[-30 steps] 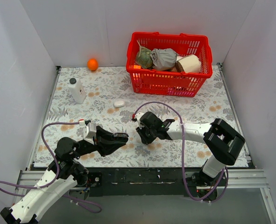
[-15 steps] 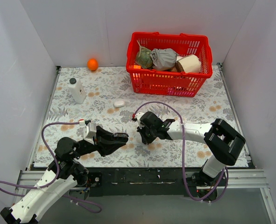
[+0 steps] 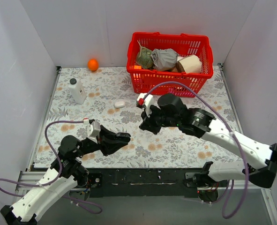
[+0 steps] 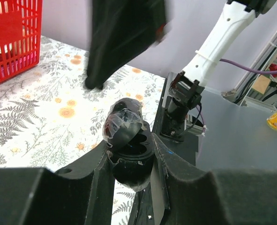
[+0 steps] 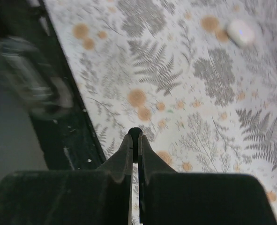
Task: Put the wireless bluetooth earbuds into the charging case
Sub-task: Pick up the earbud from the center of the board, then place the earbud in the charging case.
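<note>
My left gripper (image 3: 120, 138) is shut on the black charging case (image 4: 130, 161), holding it well above the front part of the table with its lid (image 4: 123, 123) open; the case (image 3: 123, 136) also shows in the top view. My right gripper (image 3: 145, 125) is shut on one tiny black earbud (image 5: 135, 133), pinched at its fingertips and raised above the table. It hangs behind and to the right of the case, and shows as a dark blur (image 4: 122, 37) in the left wrist view. I see no second earbud; the case's wells are too dark to read.
A small white case (image 3: 119, 104) lies on the floral cloth behind the grippers and also shows in the right wrist view (image 5: 240, 32). A white bottle (image 3: 77, 90) stands at the left, an orange (image 3: 93, 64) at the back, and a red basket (image 3: 168, 84) of items at the back right.
My right arm has lifted off the table and swung up, with its gripper now shut. My left gripper with the case has shifted slightly.
</note>
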`<action>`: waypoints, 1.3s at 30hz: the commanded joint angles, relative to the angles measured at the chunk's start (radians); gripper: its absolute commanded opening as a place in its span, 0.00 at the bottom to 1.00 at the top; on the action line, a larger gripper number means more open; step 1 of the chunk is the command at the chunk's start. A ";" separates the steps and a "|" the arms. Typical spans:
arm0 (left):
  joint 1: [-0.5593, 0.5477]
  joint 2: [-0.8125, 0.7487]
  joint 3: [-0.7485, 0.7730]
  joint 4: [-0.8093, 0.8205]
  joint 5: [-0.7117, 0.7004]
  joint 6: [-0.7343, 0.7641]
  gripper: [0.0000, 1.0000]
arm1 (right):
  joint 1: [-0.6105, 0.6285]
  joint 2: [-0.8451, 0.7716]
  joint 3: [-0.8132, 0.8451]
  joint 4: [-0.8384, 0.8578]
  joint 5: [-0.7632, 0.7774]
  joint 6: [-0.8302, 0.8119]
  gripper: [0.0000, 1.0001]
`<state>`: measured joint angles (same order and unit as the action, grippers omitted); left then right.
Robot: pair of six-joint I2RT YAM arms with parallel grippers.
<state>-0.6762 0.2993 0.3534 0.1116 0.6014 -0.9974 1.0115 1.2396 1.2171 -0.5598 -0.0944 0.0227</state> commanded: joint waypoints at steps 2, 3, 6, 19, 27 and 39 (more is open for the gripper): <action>0.000 0.119 0.032 0.077 0.026 0.052 0.00 | 0.178 -0.068 0.201 -0.253 -0.068 -0.093 0.01; 0.000 0.165 0.036 0.085 0.035 0.060 0.00 | 0.194 -0.071 0.219 -0.270 -0.073 -0.089 0.01; 0.001 0.243 0.064 0.114 0.076 0.066 0.00 | 0.234 -0.081 0.262 -0.281 -0.085 -0.083 0.01; 0.001 0.290 0.116 0.102 0.247 0.112 0.00 | 0.243 -0.020 0.269 -0.147 -0.191 -0.067 0.01; 0.001 0.302 0.142 0.069 0.294 0.121 0.00 | 0.246 0.057 0.328 -0.135 -0.232 -0.067 0.01; 0.001 0.294 0.141 0.060 0.308 0.128 0.00 | 0.248 0.093 0.351 -0.106 -0.165 -0.058 0.01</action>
<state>-0.6762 0.6041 0.4591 0.1783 0.8970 -0.8848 1.2526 1.3235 1.5215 -0.7155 -0.2863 -0.0399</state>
